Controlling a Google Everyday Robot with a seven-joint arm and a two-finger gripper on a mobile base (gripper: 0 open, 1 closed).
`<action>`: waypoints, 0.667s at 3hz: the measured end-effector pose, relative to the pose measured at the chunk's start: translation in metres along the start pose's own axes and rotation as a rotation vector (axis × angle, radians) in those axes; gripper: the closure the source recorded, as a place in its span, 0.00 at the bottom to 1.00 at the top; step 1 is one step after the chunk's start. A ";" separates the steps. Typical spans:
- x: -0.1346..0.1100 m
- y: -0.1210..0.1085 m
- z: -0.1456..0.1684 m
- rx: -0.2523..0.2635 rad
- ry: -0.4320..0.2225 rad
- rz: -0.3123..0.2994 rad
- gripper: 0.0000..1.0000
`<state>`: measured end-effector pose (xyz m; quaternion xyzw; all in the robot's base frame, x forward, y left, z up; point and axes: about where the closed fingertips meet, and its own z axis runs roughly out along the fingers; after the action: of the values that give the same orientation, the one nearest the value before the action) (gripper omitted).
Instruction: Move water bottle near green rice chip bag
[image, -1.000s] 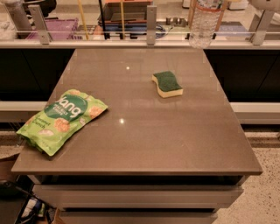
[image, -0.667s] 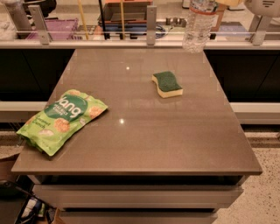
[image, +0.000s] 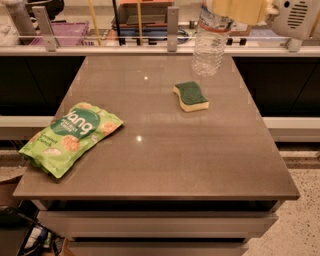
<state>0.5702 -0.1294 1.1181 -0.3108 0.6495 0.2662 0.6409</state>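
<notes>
The water bottle (image: 209, 44) is clear and ribbed, with a white-and-red label band near its top. It hangs above the table's far right part, and its cap is hidden. My gripper (image: 239, 9) is at the top edge of the view, shut on the bottle's upper end with yellowish fingers (image: 245, 10); the white arm housing (image: 295, 17) is to its right. The green rice chip bag (image: 70, 137) lies flat at the table's front left, partly over the left edge. The bottle is far from the bag, across the table.
A green-and-yellow sponge (image: 191, 96) lies on the brown table (image: 175, 155), just below the bottle in the view. A railing with metal posts (image: 172, 25) and cluttered shelves runs behind the table. The floor shows at the right.
The bottle, held by the gripper, has moved left and nearer over the table's far right edge, lower in the view. The bag and sponge have not moved.
</notes>
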 end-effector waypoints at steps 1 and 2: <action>0.002 0.037 0.000 -0.030 0.016 -0.018 1.00; 0.006 0.070 0.003 -0.056 0.037 -0.022 1.00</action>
<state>0.5207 -0.0811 1.1081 -0.3408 0.6500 0.2713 0.6227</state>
